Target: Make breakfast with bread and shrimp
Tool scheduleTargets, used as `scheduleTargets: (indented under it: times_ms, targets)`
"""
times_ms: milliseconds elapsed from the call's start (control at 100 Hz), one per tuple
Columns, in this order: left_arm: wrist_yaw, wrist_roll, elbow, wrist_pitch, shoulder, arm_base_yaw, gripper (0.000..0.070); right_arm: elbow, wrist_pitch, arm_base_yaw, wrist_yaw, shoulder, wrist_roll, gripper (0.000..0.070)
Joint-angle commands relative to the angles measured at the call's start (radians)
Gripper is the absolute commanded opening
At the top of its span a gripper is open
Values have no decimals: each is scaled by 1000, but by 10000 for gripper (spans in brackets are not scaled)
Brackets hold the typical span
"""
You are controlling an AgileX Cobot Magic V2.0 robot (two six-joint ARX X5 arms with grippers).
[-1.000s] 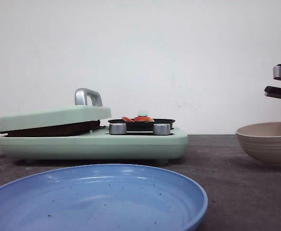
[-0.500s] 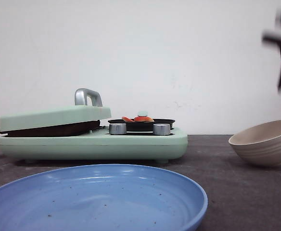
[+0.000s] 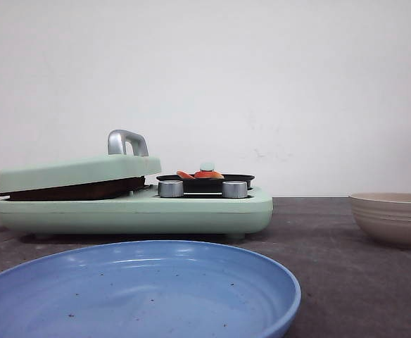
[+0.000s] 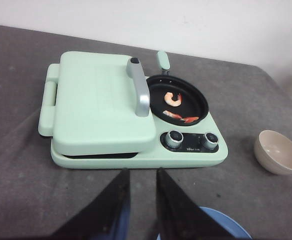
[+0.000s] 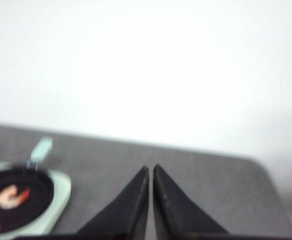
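Note:
Several pink-orange shrimp [image 4: 173,99] lie in the small black pan [image 4: 197,102] on the right side of the mint-green cooker [image 4: 136,157]. They also show in the front view [image 3: 202,173] and the right wrist view [image 5: 13,196]. The cooker's lid [image 4: 96,100] with its silver handle [image 4: 139,90] is down. The bread is out of view. My left gripper [image 4: 142,171] hovers in front of the cooker, jaws a little apart and empty. My right gripper [image 5: 150,169] is shut and empty, raised to the right of the pan. Neither gripper shows in the front view.
A blue plate [image 3: 142,296] lies on the dark table just in front of the cooker. A beige bowl [image 3: 395,218] stands upright on the right, also seen in the left wrist view [image 4: 278,152]. Two silver knobs [image 4: 174,139] sit on the cooker's front.
The right arm rose out of the front view. The beige bowl tipped to the left, then settled upright again.

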Motion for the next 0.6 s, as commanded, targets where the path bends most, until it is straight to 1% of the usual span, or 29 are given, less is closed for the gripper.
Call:
scheduleTargets:
  times_ms: [0,70,110,190,250,340,420,590]
  targets:
    - [-20,45,10,11,5,-6,10,-66,96,14,38,-44,43,4]
    - [-43,79,10,10,4,-6,10,-156,167,26,85,-110,107,4]
    - [-51,84,10,6,4,-6,10,-205,169,28,124,-149,143,4]
    - [-58,84,10,2,4,-5,10,-279,161,29,159,-193,168,4]
    - [-50,75,10,-5,4,-5,10,-309,138,27,162,-213,167,4]
    - [-47,53,10,-30,4,-5,11,-315,48,29,149,-230,169,4]
    - [-49,45,10,-53,3,-5,11,-315,1,28,150,-242,167,4]
    - [-49,47,10,-56,2,-5,11,-315,-3,28,153,-250,167,4]
